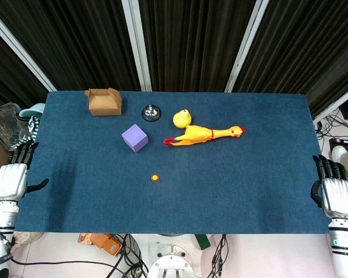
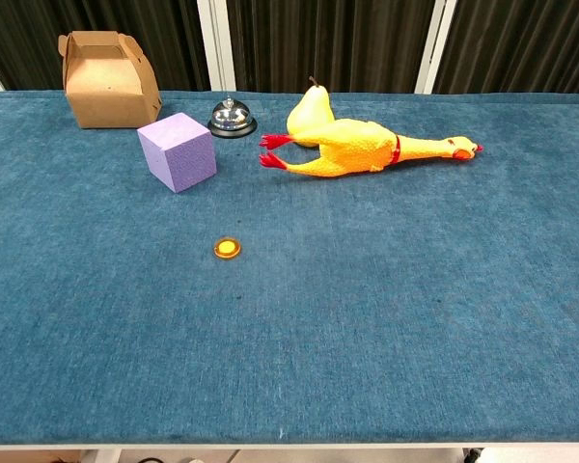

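Hands wait at the two short ends of the counter [image 1: 75, 197], which wears a fuzzy blue cloth. The left hand [image 1: 11, 176] sits off the left edge, fingers spread, holding nothing. The right hand [image 1: 335, 191] sits off the right edge, open too. Both are well apart from the toys. Near the back edge lie a squishy yellow rubber chicken [image 2: 352, 151], a smooth pear [image 2: 309, 111], a shiny round bell [image 2: 232, 118], a purple cube [image 2: 178, 151] and a brown cardboard box [image 2: 106, 79]. A small flat orange disc [image 2: 228, 248] lies nearer the middle.
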`<action>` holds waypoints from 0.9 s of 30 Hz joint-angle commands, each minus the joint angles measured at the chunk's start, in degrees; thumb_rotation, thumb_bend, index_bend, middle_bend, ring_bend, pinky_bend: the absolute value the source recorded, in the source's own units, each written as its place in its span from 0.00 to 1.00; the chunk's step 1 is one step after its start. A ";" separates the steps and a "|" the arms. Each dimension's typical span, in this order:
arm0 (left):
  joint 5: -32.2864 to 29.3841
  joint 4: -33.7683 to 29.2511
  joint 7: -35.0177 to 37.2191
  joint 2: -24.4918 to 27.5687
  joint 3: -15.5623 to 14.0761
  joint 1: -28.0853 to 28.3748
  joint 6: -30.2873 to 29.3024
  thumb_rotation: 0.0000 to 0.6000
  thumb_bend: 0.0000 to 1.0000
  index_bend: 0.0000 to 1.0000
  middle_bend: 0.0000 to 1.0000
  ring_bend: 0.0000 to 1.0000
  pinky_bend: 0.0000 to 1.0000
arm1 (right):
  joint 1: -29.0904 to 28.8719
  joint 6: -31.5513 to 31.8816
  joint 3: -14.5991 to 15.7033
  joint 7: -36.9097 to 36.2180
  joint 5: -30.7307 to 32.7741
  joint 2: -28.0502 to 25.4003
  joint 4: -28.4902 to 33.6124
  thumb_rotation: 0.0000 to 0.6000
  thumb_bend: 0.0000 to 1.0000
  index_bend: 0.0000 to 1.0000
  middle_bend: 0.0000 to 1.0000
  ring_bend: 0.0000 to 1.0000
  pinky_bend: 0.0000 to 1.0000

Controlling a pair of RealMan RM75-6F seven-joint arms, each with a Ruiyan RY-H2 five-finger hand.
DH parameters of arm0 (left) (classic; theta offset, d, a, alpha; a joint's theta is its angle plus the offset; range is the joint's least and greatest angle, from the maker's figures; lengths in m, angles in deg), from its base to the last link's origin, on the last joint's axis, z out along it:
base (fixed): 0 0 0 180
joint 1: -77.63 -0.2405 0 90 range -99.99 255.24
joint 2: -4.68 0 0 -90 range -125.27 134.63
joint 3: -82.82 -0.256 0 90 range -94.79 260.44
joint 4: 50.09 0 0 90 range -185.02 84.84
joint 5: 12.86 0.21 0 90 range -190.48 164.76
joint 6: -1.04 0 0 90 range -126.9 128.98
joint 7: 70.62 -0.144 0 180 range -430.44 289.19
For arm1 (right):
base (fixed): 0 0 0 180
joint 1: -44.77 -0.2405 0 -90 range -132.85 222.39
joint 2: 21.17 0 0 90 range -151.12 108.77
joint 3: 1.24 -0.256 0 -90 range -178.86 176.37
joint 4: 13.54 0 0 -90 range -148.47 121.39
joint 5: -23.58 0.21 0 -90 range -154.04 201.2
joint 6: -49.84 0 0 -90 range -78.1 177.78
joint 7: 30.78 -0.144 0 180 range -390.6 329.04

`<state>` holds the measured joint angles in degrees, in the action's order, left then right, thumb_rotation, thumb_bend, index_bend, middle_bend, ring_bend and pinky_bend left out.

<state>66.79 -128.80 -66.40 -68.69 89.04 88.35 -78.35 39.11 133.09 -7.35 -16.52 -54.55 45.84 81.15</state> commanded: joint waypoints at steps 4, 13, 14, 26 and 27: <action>-0.03 -0.12 -0.20 0.13 0.01 -0.08 -0.13 1.00 0.13 0.00 0.00 0.00 0.15 | 0.04 0.04 -0.01 -0.04 0.05 -0.02 0.02 1.00 0.92 0.14 0.15 0.17 0.16; -0.34 -0.52 -0.32 0.43 -0.05 -0.07 0.32 1.00 0.13 0.00 0.00 0.00 0.15 | 0.02 -0.02 0.04 0.08 0.02 -0.01 0.05 1.00 0.92 0.14 0.15 0.17 0.16; -0.36 -0.60 -0.27 0.47 -0.05 -0.07 0.36 1.00 0.13 0.00 0.00 0.00 0.15 | 0.03 0.01 0.04 0.09 -0.01 -0.02 0.07 1.00 0.92 0.14 0.15 0.17 0.16; 13.82 -12.75 -0.06 2.06 -8.94 1.93 4.68 1.00 0.13 0.03 0.00 0.00 0.15 | -0.05 -0.21 -0.07 0.11 0.32 0.03 0.28 1.00 0.92 0.14 0.15 0.17 0.16; 14.38 -13.35 -1.13 1.50 -9.23 2.37 5.40 1.00 0.14 0.03 0.00 0.00 0.15 | -0.05 -0.15 0.02 0.28 0.15 0.05 0.28 1.00 0.92 0.14 0.15 0.17 0.16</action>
<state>78.14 -139.53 -64.78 -66.50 82.23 89.49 -74.97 39.08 132.91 -7.39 -16.32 -54.31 45.86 81.43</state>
